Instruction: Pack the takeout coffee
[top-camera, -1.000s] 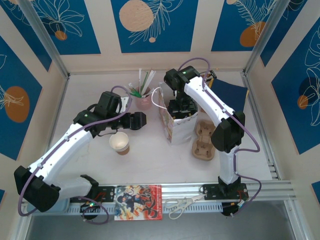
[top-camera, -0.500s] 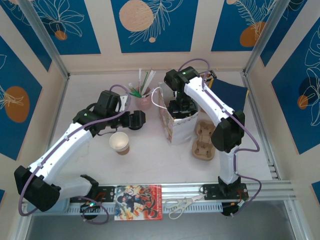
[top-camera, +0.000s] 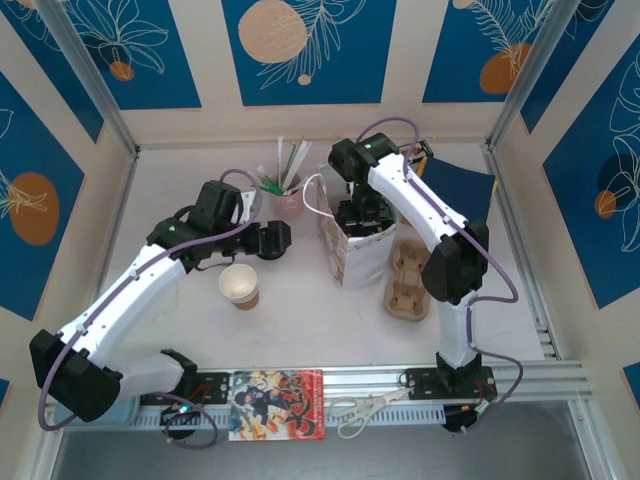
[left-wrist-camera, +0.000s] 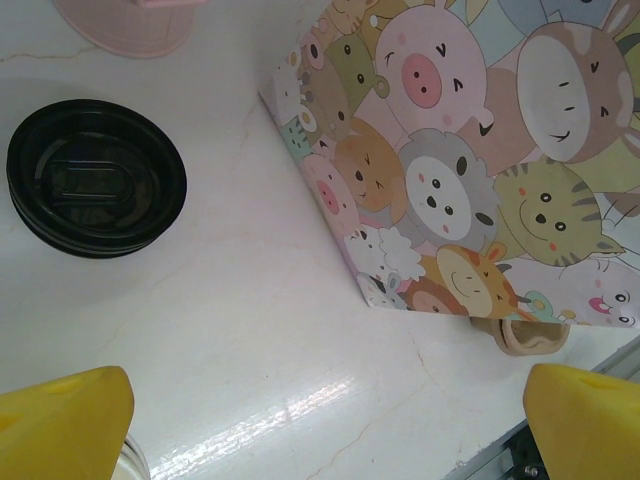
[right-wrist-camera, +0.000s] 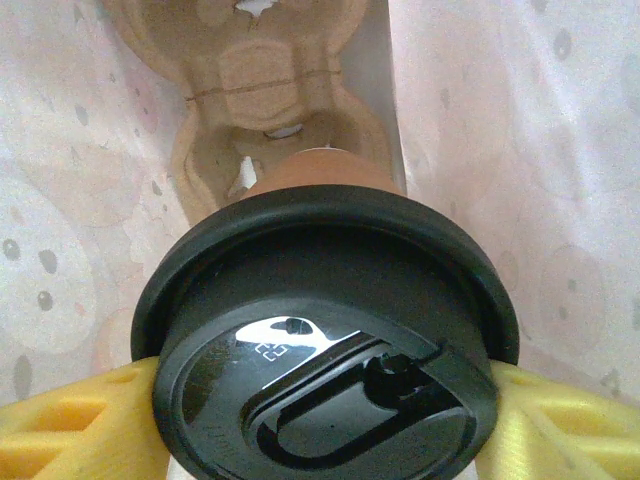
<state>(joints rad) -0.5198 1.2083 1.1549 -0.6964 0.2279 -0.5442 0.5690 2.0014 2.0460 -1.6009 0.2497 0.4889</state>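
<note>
— Where do we find the coffee?
— We see an open kraft paper cup (top-camera: 240, 285) standing upright on the white table (top-camera: 320, 330), left of the cartoon-animal paper bag (top-camera: 352, 262) and well apart from it. A lidded coffee cup (right-wrist-camera: 325, 320) sits down inside that bag, over a moulded cardboard carrier (right-wrist-camera: 265, 80)
— What do we make of the right end effector (right-wrist-camera: 325, 425)?
— We see its yellow fingers (right-wrist-camera: 70, 425) pressed against both sides of the cup's black lid, pinching the lidded coffee cup inside the bag
— And the left end effector (top-camera: 278, 240)?
— We see it spread wide with nothing between its fingers (left-wrist-camera: 62, 418), hovering over the table between the open cup and the bag. Its wrist camera shows us a loose black lid (left-wrist-camera: 97, 178) lying flat on the table near the bag's corner
— Anything else we note?
— A pink cup of straws (top-camera: 287, 198) stands behind the bag's left side, and a second cardboard carrier (top-camera: 408, 282) lies just right of the bag
</note>
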